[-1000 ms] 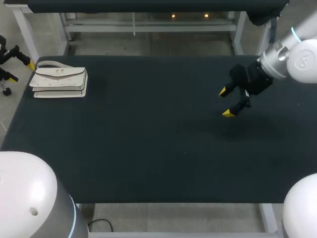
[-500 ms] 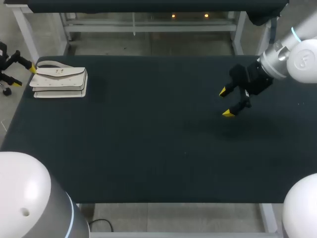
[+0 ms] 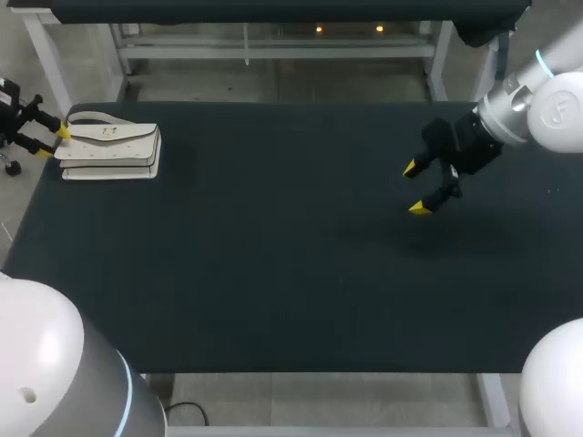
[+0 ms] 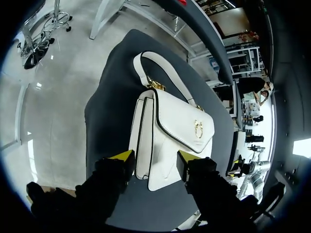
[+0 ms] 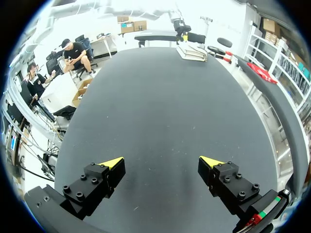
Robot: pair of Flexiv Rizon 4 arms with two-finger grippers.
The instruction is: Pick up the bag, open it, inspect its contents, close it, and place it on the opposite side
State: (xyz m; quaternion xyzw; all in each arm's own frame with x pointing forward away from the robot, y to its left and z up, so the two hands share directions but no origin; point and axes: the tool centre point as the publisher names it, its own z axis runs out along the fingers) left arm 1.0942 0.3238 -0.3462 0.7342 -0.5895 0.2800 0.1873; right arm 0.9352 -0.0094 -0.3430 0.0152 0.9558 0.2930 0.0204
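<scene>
A white handbag point(image 3: 109, 150) with a flap, a gold clasp and a short handle lies flat at the table's far left corner. In the left wrist view the bag point(image 4: 170, 131) fills the space just ahead of my left gripper point(image 4: 154, 156). Its yellow tips stand on either side of the bag's near end, close to it, and I see no firm grip. From above, my left gripper point(image 3: 53, 143) sits at the bag's left end. My right gripper point(image 3: 414, 188) hangs open and empty over the table's right side. From there the bag point(image 5: 190, 51) lies far ahead of that gripper point(image 5: 160, 162).
The dark table point(image 3: 273, 255) carries nothing besides the bag. The bag lies close to the table's left and far edges.
My left gripper has moved in from the left edge onto the bag's end, and its fingers have drawn closer together. The right arm and the bag have not moved.
</scene>
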